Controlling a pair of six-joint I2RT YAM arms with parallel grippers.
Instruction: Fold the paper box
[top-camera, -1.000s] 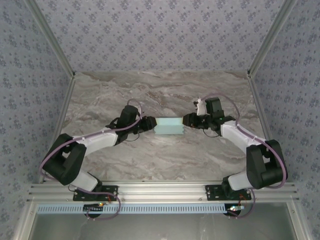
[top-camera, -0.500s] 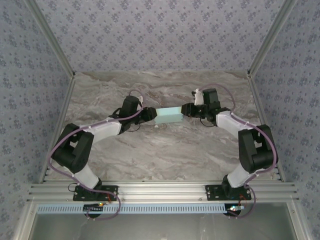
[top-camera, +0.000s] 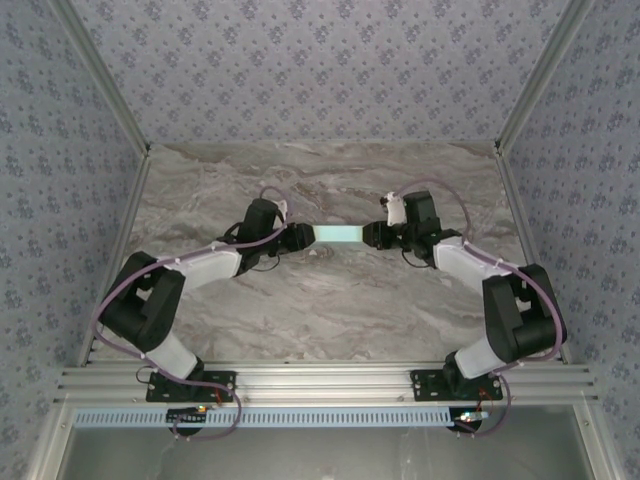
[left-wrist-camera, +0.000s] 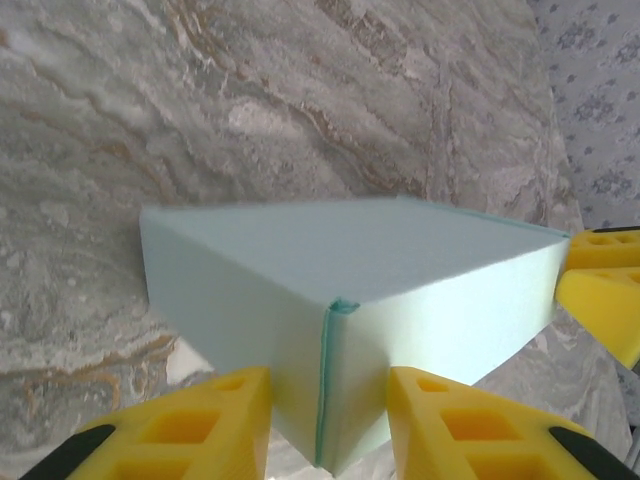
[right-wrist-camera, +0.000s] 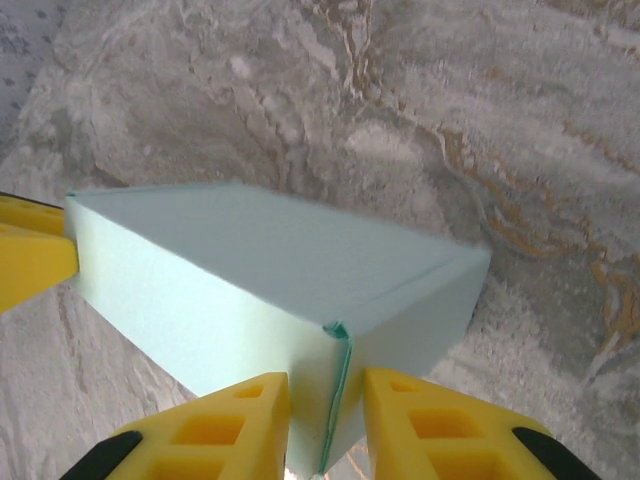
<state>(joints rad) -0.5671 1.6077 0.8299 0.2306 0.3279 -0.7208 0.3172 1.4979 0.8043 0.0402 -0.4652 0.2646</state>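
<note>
Long axis of box (top-camera: 338, 234) runs straight from left pincer (top-camera: 300, 238) to right pincer (top-camera: 372, 236). Each is clamped narrow on the box's nearest end corner; neither arm is nearer.

Seen from above, the paper box (top-camera: 337, 234) is a thin pale strip, too small for seams or flaps to be made out. Each of its ends is covered, one by the left hand (top-camera: 303, 238) and one by the right hand (top-camera: 371, 236).

From the left wrist, that hand's yellow fingers (left-wrist-camera: 200, 425) run off the bottom edge. The right hand's fingertips (left-wrist-camera: 600, 290) are cut by the right edge, and the box's far left rim is blurred.

From the right wrist, its own fingers (right-wrist-camera: 440, 425) leave the bottom edge, and the left hand's fingertips (right-wrist-camera: 30, 255) are clipped at the left edge.

The box's underside is hidden, so whether it touches the tabletop (right-wrist-camera: 520, 120) cannot be told.
</note>
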